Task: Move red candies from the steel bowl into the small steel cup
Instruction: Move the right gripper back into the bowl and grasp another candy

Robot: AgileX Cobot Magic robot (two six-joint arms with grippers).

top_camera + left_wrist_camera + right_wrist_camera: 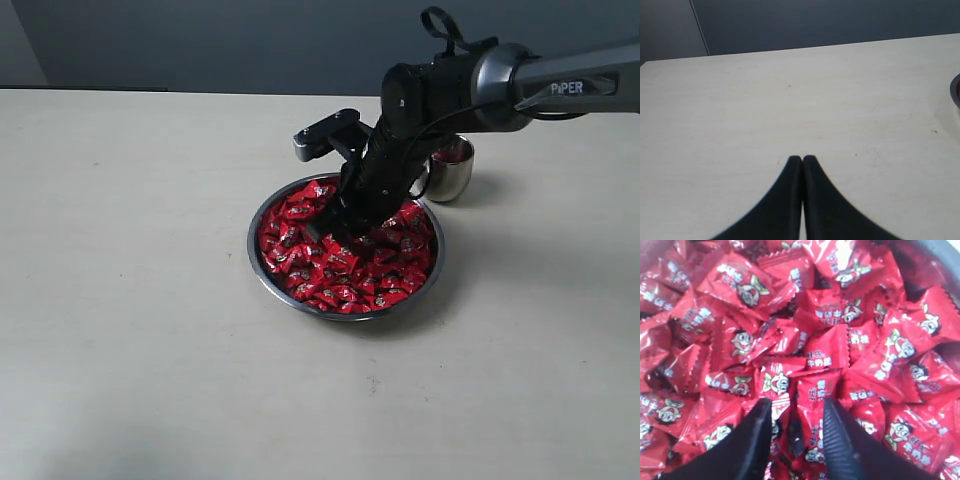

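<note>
Right gripper [796, 407], jaws apart, over glossy, crimp-edged, cartoon-faced red candies [742, 287].

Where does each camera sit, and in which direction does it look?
Exterior view: off the arms, looking down at the table, the steel bowl of red candies and the small steel cup; right arm and right gripper show.
Left wrist view: on the left wrist, looking across the table; the shut left gripper shows.
Right wrist view: on the right wrist, close above the candies; its open fingers show.
Exterior and right wrist views share the candies and right gripper.
</note>
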